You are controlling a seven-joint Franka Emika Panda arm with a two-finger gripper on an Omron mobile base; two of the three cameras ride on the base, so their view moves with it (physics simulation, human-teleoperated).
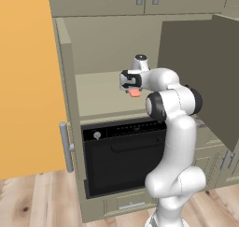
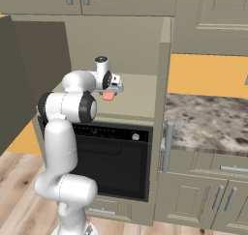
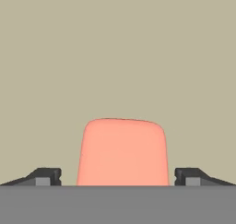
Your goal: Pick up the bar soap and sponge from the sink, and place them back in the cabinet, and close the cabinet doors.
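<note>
1. Left base view: the arm reaches into the open cabinet (image 1: 93, 44), and its end effector (image 1: 132, 89) hangs just above the beige shelf (image 1: 95, 97). The bar soap (image 1: 135, 93) shows as a small salmon patch right under the fingers. Both cabinet doors (image 1: 205, 76) stand swung wide, one on each side. From where I stand, this looks like the put-down of the soap, the first of the two things to go back.

2. Right base view: the same scene from the other side. The soap (image 2: 108, 96) sits below the end effector (image 2: 111, 90), over the middle of the shelf (image 2: 138, 98) and above the black oven (image 2: 109, 156). I cannot tell from here whether it rests on the shelf or hangs a touch above it.

3. Hand view: the end effector (image 3: 118, 176) has its fingertips (image 3: 46, 176) spread wide, with a clear gap on each side of the soap (image 3: 122, 151), so nothing is gripped. The bar's long axis runs straight away from the hand, its rounded far end pointing out across the shelf (image 3: 118, 52).

4. The next move, I judge, calls for a straight withdrawal without nudging the bar, then a trip to the sink for the sponge; the doors get shut last.
</note>
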